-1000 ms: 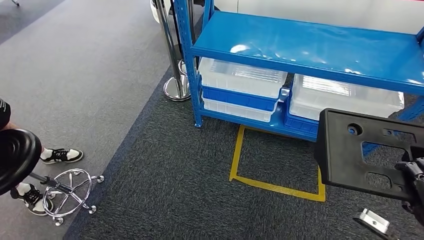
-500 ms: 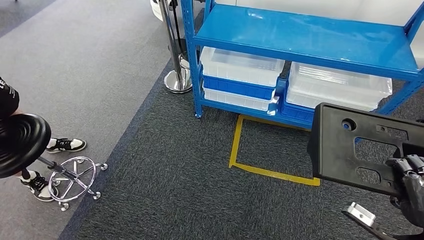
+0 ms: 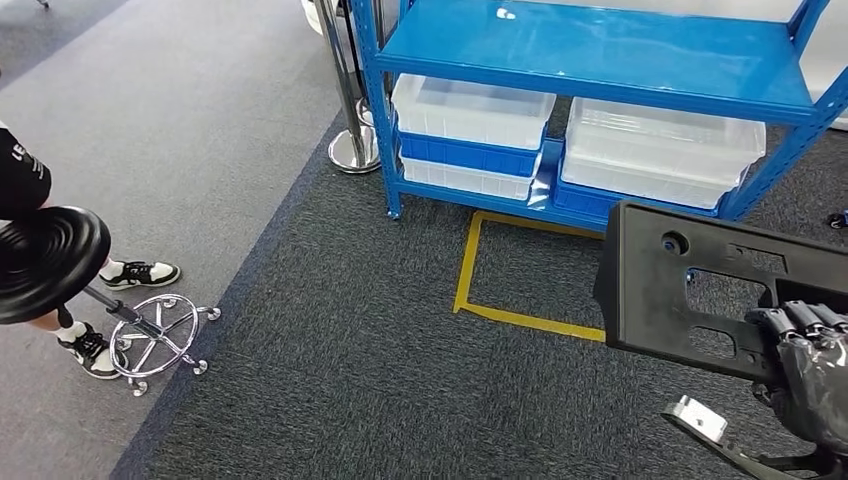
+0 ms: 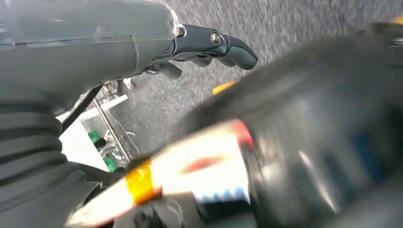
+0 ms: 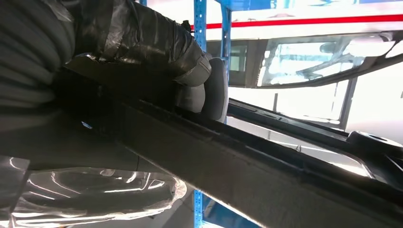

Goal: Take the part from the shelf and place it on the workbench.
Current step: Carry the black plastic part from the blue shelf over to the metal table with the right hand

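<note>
- Nearest you, the right hand sits at the lower right of the head view, dark fingers wrapped over the lower edge of the black part. Your right wrist view confirms it: the hand is clamped on the long edge of the part, thumb pressed against it.
- The part is a flat black plastic panel with cut-out windows and a small round hole. It hangs in the air in front of the blue shelf, off its boards and above the carpet.
- Left hand: in your left wrist view the fingers are curled in and nothing sits between them. A blurred dark body with a white and orange label lies close beside it; I cannot tell what that is.
- On the dark carpet just before the shelf, a yellow tape square marks the floor. The held part overlaps its right side in your view.
- The shelf's low tier carries two clear lidded bins, side by side on blue trays.
- Left of the shelf, a chrome post base stands on the carpet edge.
- Well to the left of the shelf, a black round stool on a chrome wheeled base, with a person's trainers beside it.
</note>
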{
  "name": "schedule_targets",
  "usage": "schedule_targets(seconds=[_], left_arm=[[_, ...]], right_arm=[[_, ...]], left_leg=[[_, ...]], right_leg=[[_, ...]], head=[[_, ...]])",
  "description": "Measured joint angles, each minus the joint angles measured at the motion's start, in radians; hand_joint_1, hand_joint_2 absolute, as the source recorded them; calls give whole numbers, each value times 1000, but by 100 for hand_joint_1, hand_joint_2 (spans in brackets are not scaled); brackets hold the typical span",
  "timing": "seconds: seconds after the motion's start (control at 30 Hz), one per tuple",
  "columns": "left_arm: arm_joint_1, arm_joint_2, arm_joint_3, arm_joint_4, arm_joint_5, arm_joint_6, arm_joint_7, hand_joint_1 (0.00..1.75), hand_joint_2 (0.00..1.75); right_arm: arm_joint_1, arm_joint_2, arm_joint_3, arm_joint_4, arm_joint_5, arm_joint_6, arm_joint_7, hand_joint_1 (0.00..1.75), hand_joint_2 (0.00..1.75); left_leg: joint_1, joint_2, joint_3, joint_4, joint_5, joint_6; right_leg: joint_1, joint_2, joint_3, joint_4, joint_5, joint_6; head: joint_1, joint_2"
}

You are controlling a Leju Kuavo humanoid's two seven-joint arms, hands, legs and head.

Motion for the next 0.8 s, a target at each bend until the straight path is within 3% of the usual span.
schedule_targets(seconds=[0.07,0.1,0.17,0.2,0.23,0.27,0.33,0.37,0.4,0.43,0.47,0.5,0.53,0.6,0.7,0.73,0.8], left_arm=[[2,0,0,4,1,-2,0,0,175],[4,0,0,6,2,-3,0,0,175],[6,-3,0,8,2,-8,-1,0,175],[6,-4,0,9,2,-11,-2,0,175],[6,-4,0,10,2,-13,-3,0,175],[6,-5,0,10,2,-15,-4,0,175],[9,-6,0,14,1,-21,-1,0,175],[11,-6,0,17,1,-25,2,0,175],[12,-6,0,22,1,-27,4,0,175],[13,-6,0,26,1,-30,6,0,175],[15,-5,0,30,1,-31,6,0,175],[15,-3,0,34,1,-31,6,0,175],[16,0,0,38,1,-31,8,0,175],[19,5,0,47,1,-27,24,0,175],[33,13,0,59,5,-10,74,0,175],[36,19,0,62,9,-1,93,0,175],[39,29,1,65,18,19,122,0,175]], right_arm=[[-10,3,4,1,-2,1,2,175,175],[-14,4,7,2,-3,1,2,175,175],[-20,7,15,6,-6,3,3,175,175],[-22,8,18,8,-7,4,4,175,175],[-26,8,21,11,-8,4,4,175,175],[-30,9,23,13,-10,4,5,175,175],[-36,9,27,19,-13,4,6,175,175],[-37,9,29,21,-15,4,7,175,175],[-37,9,30,25,-17,4,7,175,175],[-37,9,31,27,-18,3,7,175,175],[-37,9,31,29,-19,3,8,175,175],[-38,10,32,31,-19,3,8,175,175],[-38,9,32,31,-19,3,8,175,175],[-39,9,33,34,-22,2,9,175,175],[-36,8,32,37,-33,2,11,175,175],[-34,6,30,37,-40,2,11,175,175],[-29,-2,19,37,-54,1,10,175,175]], left_leg=[[-11,1,88,-140,-1,31],[-14,2,105,-177,-4,38],[-16,2,109,-217,29,39],[-15,5,107,-238,54,41],[-12,7,103,-259,79,43],[-7,10,95,-274,100,41],[-2,14,63,-271,124,33],[1,15,43,-262,132,26],[6,16,21,-249,139,21],[11,17,-3,-232,144,15],[17,18,-28,-212,148,9],[22,18,-53,-191,150,2],[24,17,-76,-167,151,-5],[20,14,-106,-133,155,-17],[19,11,-127,-114,160,-27],[21,10,-138,-97,138,-33],[25,11,-164,-15,46,-45]], right_leg=[[1,0,-8,-11,24,2],[-3,-1,-9,-20,38,7],[-8,-2,-7,-47,66,17],[-8,0,-9,-53,64,21],[-7,2,-14,-44,41,24],[-5,5,-22,-16,0,26],[-8,8,-39,91,-96,35],[-11,7,-43,146,-117,41],[-15,7,-38,183,-114,48],[-20,7,-19,192,-93,56],[-26,6,14,167,-66,66],[-31,6,56,119,-62,79],[-33,7,96,62,-73,84],[-32,9,135,-4,-114,74],[-31,6,110,3,-107,36],[-31,4,97,4,-98,25],[-30,2,70,3,-78,12]], head=[[1,0],[0,0],[-4,0],[-5,0],[-5,0],[-4,0],[-3,0],[-2,0],[-2,0],[-2,0],[-1,0],[-1,0],[0,0],[-1,0],[-3,0],[-3,0],[-4,0]])
